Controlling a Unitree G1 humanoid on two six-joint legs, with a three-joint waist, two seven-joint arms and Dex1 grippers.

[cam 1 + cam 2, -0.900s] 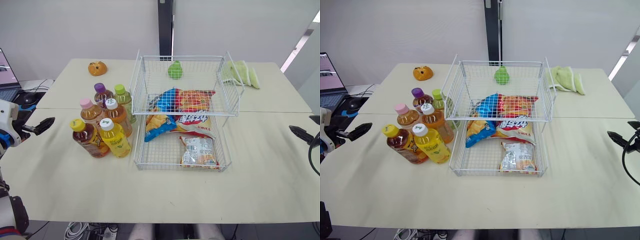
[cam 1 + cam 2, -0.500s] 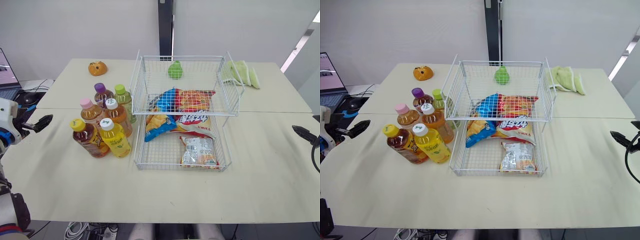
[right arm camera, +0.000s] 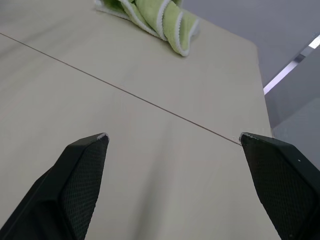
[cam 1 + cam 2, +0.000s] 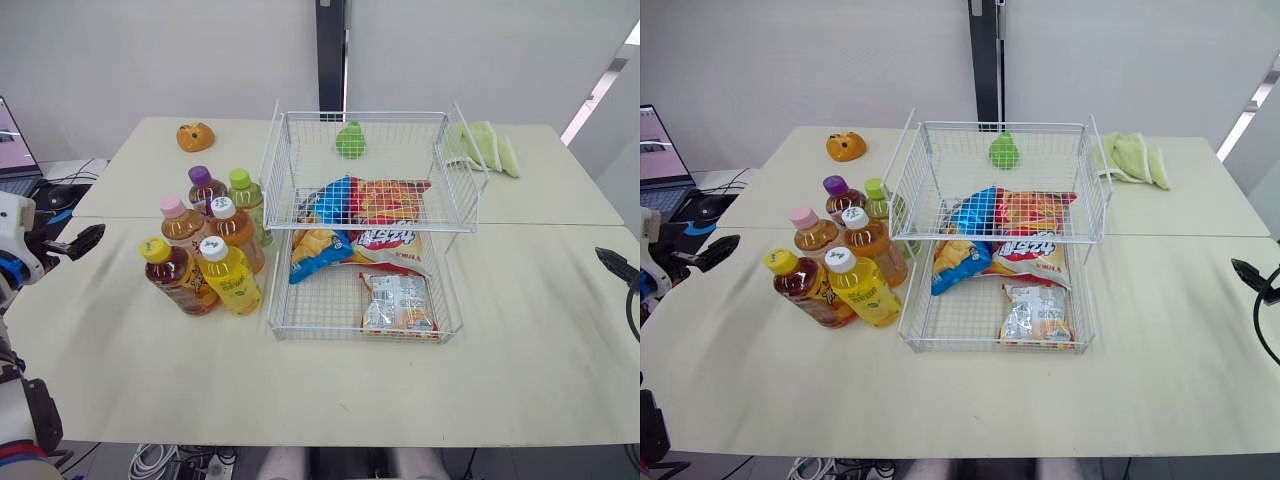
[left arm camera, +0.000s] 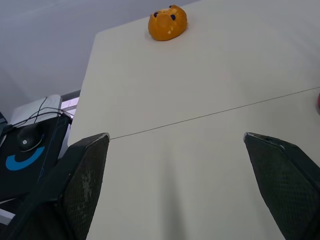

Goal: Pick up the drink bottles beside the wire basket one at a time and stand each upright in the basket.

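Observation:
Several drink bottles stand in a cluster left of the two-tier white wire basket point(image 4: 360, 114). They include a yellow one with a white cap point(image 4: 229, 277), a brown tea with a yellow cap point(image 4: 178, 277) and a green-capped one point(image 4: 245, 198) nearest the basket. My left gripper point(image 4: 78, 240) hovers open at the table's left edge, well left of the bottles; its wrist view shows the fingers point(image 5: 85, 175) wide apart over bare table. My right gripper point(image 4: 612, 263) is open at the far right edge, with nothing between its fingers point(image 3: 82, 170).
Snack bags point(image 4: 365, 200) lie on the lower basket tier. A green pear-shaped toy point(image 4: 350, 140) sits on the table behind the basket. An orange toy point(image 4: 195, 136) is at the far left, a green cloth point(image 4: 488, 145) at the far right. A laptop point(image 4: 10, 140) stands beyond the left edge.
Both grippers have drawn slightly outward: the left one toward the left edge, the right one toward the right edge. The bottles and basket have not moved.

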